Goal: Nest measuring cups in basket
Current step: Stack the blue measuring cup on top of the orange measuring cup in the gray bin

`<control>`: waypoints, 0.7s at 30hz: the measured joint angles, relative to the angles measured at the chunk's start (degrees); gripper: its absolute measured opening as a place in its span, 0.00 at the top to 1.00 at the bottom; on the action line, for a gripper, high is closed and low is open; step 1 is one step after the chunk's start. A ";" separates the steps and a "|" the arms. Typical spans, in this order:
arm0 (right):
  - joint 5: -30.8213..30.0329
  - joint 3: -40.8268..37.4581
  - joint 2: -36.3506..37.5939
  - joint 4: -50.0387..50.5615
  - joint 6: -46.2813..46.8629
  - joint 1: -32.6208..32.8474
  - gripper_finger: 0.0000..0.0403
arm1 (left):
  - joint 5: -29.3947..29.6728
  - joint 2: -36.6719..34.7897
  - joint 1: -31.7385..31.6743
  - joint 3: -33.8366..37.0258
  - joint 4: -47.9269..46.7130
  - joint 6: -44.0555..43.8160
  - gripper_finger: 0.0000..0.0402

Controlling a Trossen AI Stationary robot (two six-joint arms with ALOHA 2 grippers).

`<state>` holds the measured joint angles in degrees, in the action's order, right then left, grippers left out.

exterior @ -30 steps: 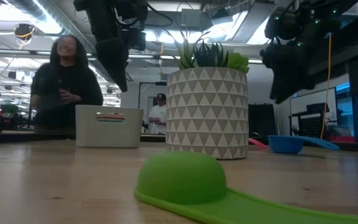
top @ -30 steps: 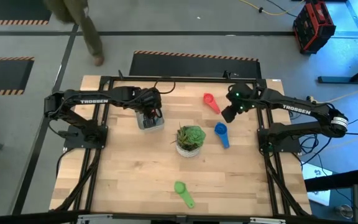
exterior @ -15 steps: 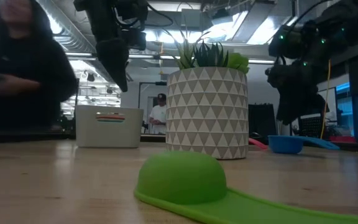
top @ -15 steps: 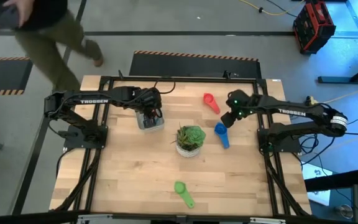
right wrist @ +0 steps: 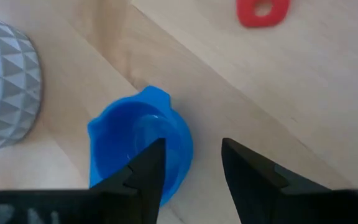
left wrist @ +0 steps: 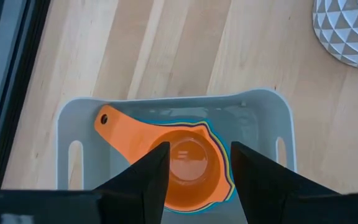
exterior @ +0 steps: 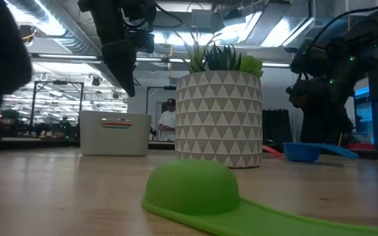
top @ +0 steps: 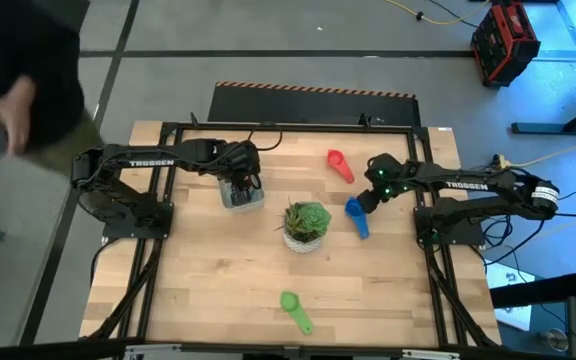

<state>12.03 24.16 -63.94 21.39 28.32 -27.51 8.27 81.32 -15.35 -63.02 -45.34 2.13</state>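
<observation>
The translucent basket (top: pixel 230 200) (left wrist: pixel 278 118) stands on the table's far left part, holding a nest of cups with the orange cup (left wrist: pixel 185 163) on top. My left gripper (left wrist: pixel 197 177) hovers open above it, touching nothing. The blue cup (top: pixel 356 216) (right wrist: pixel 126 146) rests upright on the table right of the plant. My right gripper (right wrist: pixel 191 168) (top: pixel 366 196) is open and low over it, one finger above the bowl and one outside the rim. The red cup (top: pixel 338 164) lies farther back, and the green cup (top: pixel 293 310) lies bowl-down near the near edge. My right gripper comes down from above over the blue cup's rim (right wrist: pixel 182 146), one finger (right wrist: pixel 149 165) above the bowl, the other (right wrist: pixel 247 165) outside over the bare table. Whether either finger touches the cup, I cannot tell. The cup sits on the table.
A white patterned pot with a green plant (top: pixel 306 225) (exterior: pixel 218 118) stands mid-table between basket and blue cup. A person (top: pixel 18 90) moves past the table's far left corner. Bare wood lies across the near half around the green cup (exterior: pixel 195 187).
My right gripper has come down and moved toward the near edge, from above the table beside the red cup to low over the blue cup. The person behind the table has walked toward the left. My left gripper and the cups have kept still.
</observation>
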 joint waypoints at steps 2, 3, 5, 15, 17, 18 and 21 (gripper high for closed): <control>0.54 -0.59 0.00 -1.85 -0.02 0.00 0.60 | 0.00 0.00 0.00 0.00 0.00 0.00 0.59; 0.57 -0.98 0.00 -2.55 -0.03 0.00 0.60 | 0.00 0.00 0.00 0.00 0.00 0.00 0.59; 0.57 -1.49 -0.04 -3.24 -0.06 0.00 0.60 | 0.00 0.00 0.00 0.00 0.00 -0.05 0.60; 0.13 -2.03 -0.04 -3.63 -0.24 0.00 0.60 | 0.00 0.00 0.00 0.02 0.00 -0.04 0.60; -0.26 -2.03 -0.06 -3.62 -0.33 -0.02 0.60 | 0.00 0.00 0.00 0.02 0.00 -0.04 0.59; -0.29 -2.03 -0.06 -3.63 -0.39 -0.02 0.60 | 0.00 0.00 0.00 0.02 0.00 -0.04 0.59; -0.32 -2.03 -0.07 -3.58 -0.38 0.00 0.60 | 0.00 0.00 0.00 0.02 0.00 -0.03 0.60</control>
<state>11.72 22.13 -64.01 17.81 27.94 -27.51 8.27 81.32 -15.35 -63.00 -45.34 2.10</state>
